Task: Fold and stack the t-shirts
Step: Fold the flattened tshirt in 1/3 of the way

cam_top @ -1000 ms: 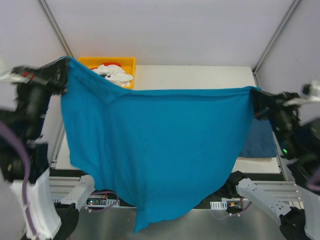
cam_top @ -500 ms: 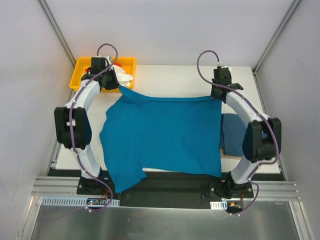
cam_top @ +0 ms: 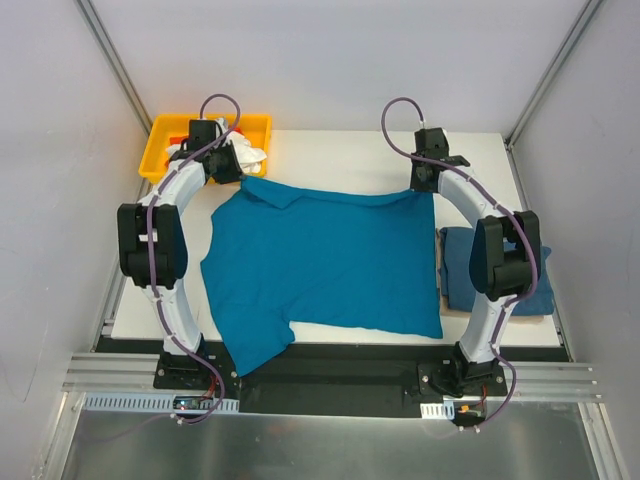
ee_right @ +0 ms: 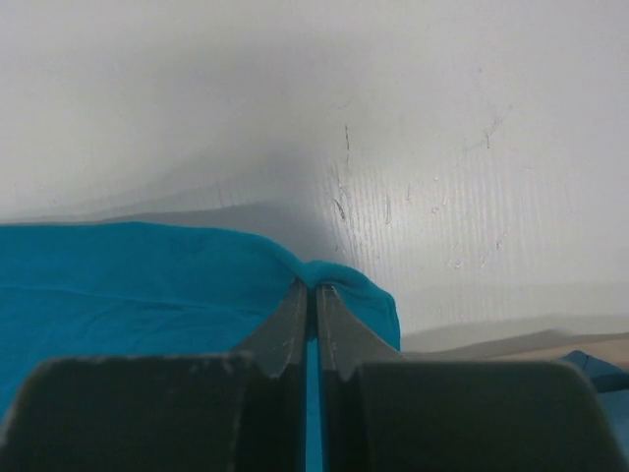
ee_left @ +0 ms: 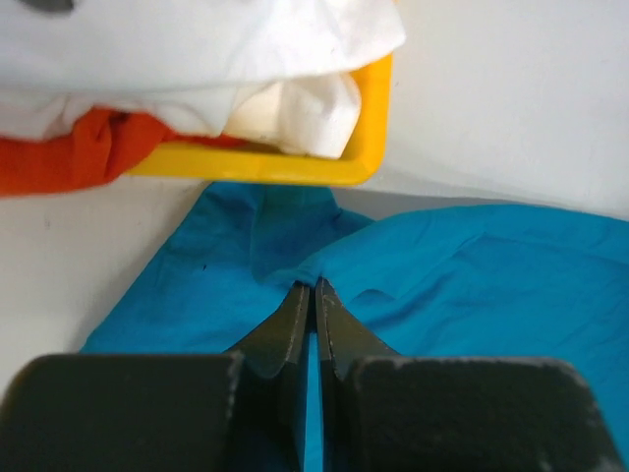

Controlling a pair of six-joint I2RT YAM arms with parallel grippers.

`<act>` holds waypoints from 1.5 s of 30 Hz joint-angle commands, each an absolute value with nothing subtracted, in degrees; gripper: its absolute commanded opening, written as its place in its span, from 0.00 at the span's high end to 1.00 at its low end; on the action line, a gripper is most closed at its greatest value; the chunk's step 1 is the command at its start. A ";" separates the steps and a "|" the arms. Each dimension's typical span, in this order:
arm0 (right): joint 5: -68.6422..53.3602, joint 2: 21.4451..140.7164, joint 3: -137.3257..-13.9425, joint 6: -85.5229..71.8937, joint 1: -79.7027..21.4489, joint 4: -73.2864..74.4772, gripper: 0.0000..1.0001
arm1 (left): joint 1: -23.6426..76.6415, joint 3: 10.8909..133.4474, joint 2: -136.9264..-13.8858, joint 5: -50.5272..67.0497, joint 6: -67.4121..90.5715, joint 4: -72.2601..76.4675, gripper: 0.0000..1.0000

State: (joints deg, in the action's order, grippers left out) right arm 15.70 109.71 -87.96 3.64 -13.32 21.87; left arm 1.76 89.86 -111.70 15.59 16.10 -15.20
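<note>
The right arm (cam_top: 505, 250) partly hides a folded shirt (cam_top: 455, 280) on the white table (cam_top: 340, 155). The spread shirt (cam_top: 320, 260) lies mid-table, its far corners clamped in the left claw (ee_left: 314, 290) and right claw (ee_right: 313, 290). Pale walls (cam_top: 330, 60) surround.

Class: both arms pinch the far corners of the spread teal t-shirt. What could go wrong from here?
1. The left fingers, shut on the teal t-shirt's corner, sit right by the yellow bin, whose white cloth spills over the rim; a lift might snag it.
2. The shirt's near-left sleeve hangs past the table's near edge, so a fold may come out skewed.
3. The right fingers pinch only a small bunch of cloth; it could slip.
</note>
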 commanded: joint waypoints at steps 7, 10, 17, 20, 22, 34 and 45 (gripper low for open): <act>18.37 101.26 -84.64 2.99 -13.18 24.34 0.99 | 3.07 75.77 -94.16 6.16 22.76 -15.47 1.00; 18.11 99.14 -82.71 3.16 -13.09 24.43 0.99 | 3.69 71.82 -89.32 2.99 24.34 -15.73 1.00; 18.45 97.38 -81.47 3.60 -12.92 25.66 0.99 | 4.04 63.47 -81.22 0.35 30.58 -16.43 1.00; 18.72 96.86 -81.39 3.87 -12.74 26.45 0.99 | 4.48 59.95 -77.44 -1.22 32.87 -16.79 1.00; 18.72 96.59 -81.47 3.87 -12.74 26.80 0.99 | 4.92 57.40 -74.29 -2.37 34.53 -16.96 1.00; 19.07 95.63 -81.04 3.69 -12.66 29.00 0.99 | 7.38 48.34 -63.72 -4.75 38.32 -19.69 1.00; 19.69 93.25 -77.17 1.06 -12.74 36.82 0.97 | 7.56 43.33 -63.72 -3.69 38.32 -21.44 1.00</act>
State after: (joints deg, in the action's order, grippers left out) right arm 17.63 96.16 -77.89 2.76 -13.04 31.57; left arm 7.20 44.31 -64.49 -3.05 37.17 -20.08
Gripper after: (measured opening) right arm 0.031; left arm 0.009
